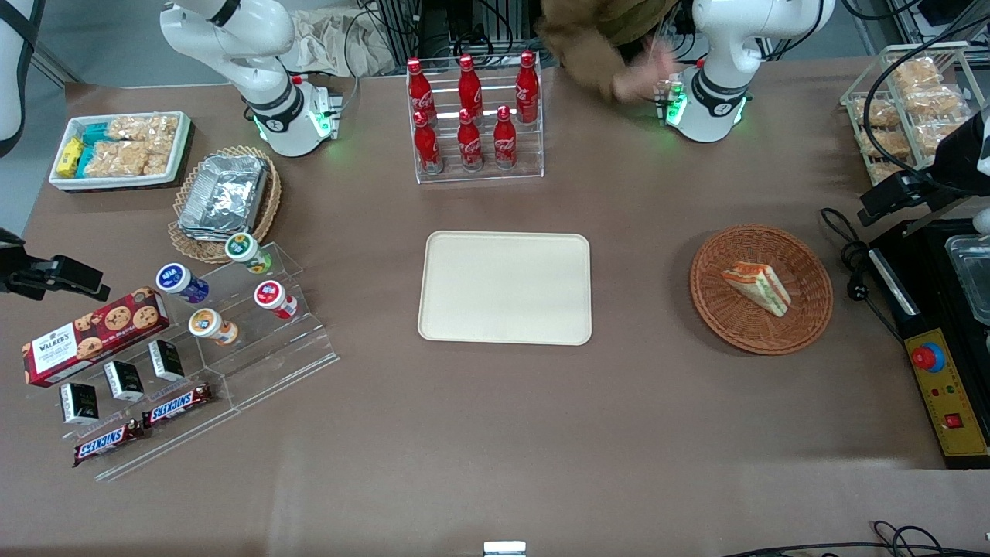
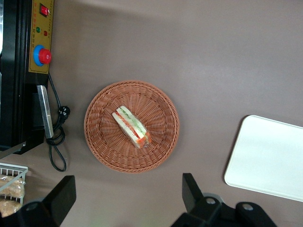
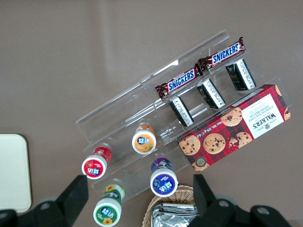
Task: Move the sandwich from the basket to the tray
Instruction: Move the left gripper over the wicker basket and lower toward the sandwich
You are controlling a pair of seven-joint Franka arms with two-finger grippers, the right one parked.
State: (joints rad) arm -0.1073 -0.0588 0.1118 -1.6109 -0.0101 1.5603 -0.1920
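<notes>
Below the left gripper point(image 2: 128, 201), whose fingers stand wide apart and hold nothing, lies the reddish-brown wicker basket point(image 2: 102, 146), and the sandwich point(image 2: 131, 126) rests near its middle, well apart from the fingertips. The wedge's long axis runs slantwise to the line between the two fingers, so the wrist probably needs a turn before descending. Farther off, clear of the basket, waits the cream tray point(image 2: 265, 158).

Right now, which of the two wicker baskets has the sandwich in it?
The reddish-brown basket, below the open gripper, holds the sandwich. The paler basket near the white-capped bottles holds foil containers.
</notes>
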